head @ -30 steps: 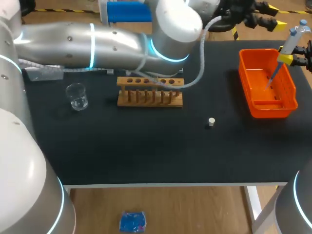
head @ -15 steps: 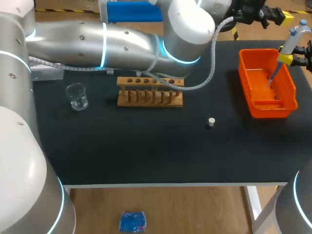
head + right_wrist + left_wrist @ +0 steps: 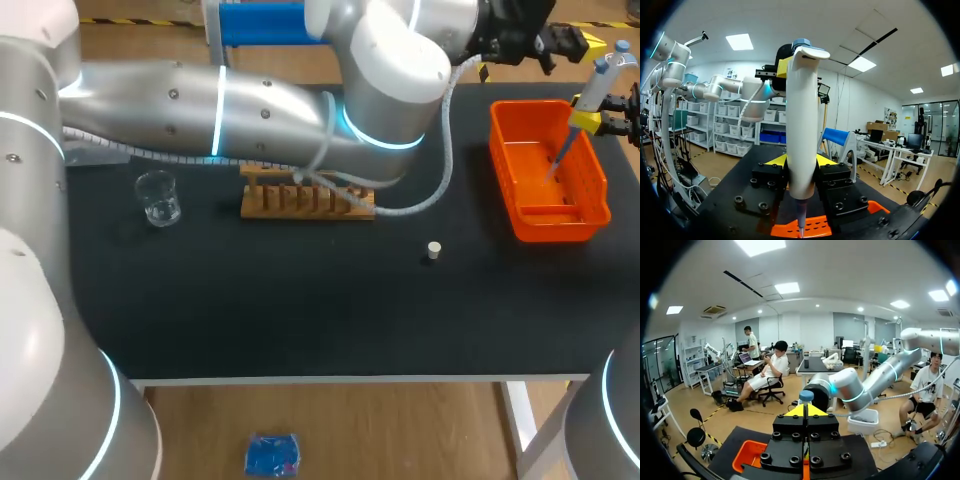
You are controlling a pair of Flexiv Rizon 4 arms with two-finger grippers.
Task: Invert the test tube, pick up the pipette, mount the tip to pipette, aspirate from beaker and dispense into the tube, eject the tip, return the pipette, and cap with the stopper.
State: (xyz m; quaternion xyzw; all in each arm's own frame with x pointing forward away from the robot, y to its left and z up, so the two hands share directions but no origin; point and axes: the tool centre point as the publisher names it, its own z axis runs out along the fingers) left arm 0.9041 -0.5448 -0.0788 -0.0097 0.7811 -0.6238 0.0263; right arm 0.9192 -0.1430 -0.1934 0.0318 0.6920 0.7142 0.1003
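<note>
Our right jaws are clenching the white, blue-capped pipette (image 3: 801, 125), long axis upright, tip hanging over the orange plastic bin (image 3: 560, 225). We are judging tip ejection next; left jaws are resting closed, empty, beyond it.

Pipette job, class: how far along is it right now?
Done: the pipette is picked up, shut in the right gripper, tip mounted. In hand: it hangs over the orange bin, probably to eject the tip. Left: returning the pipette and capping; the stopper lies loose on the table. Whether liquid was dispensed cannot be seen.
</note>
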